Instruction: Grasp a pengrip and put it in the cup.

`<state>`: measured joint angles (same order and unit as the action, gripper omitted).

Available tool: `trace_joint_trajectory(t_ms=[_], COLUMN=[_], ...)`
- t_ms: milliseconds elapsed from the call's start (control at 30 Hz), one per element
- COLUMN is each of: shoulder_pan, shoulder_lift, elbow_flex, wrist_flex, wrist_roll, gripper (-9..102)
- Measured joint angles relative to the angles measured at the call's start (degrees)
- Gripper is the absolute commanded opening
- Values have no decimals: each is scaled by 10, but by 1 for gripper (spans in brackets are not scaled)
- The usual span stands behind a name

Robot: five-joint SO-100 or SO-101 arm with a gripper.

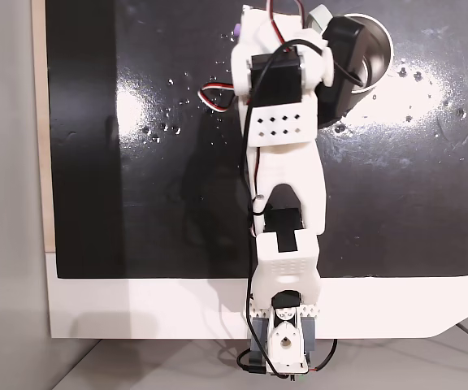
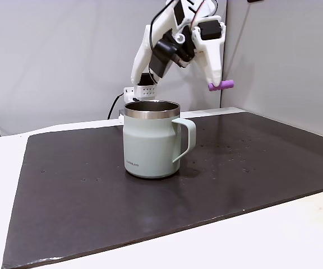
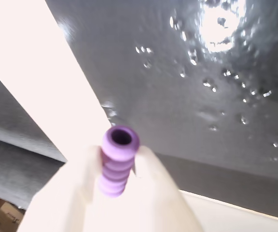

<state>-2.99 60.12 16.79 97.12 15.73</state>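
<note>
One pengrip (image 3: 116, 162), purple and ribbed, sits clamped between my two white jaws (image 3: 117, 166) in the wrist view, its hollow end facing the camera and its lower end hidden between the fingers (image 3: 151, 193). My jaws are closed on it, one finger pressed to each side.

Item, mat (image 3: 187, 106): black, glossy, speckled with small bright spots and glare, lying below the pengrip in the wrist view, with the white tabletop (image 3: 42, 77) showing along its edge.

Item, cup (image 2: 150, 139): pale grey-green with a steel rim, standing upright on the mat (image 2: 94, 190) in a fixed view, handle turned to the right. In that view the pengrip (image 2: 221, 85) hangs in the air, held level at my fingertips, higher than the cup's rim and off to the right of it, apart from it.

Item, arm: in a fixed view from above, my white body (image 1: 287, 203) stretches up across the mat (image 1: 153, 162), covering part of the cup (image 1: 376, 49) at top right; a sliver of the pengrip (image 1: 236, 29) peeps out at my far end.
</note>
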Motion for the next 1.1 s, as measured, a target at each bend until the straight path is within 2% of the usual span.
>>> trace_joint_trajectory(t_ms=[467, 733, 767, 900, 1100], shoulder_pan=[155, 189, 192, 199, 193], shoulder_lift=[3, -26, -33, -42, -42], elbow_flex=[-40, -45, -46, -47, -47], wrist_flex=[51, 52, 52, 52, 52], wrist_roll=[-98, -126, -126, -126, -126], gripper=[0, 0, 2, 23, 24])
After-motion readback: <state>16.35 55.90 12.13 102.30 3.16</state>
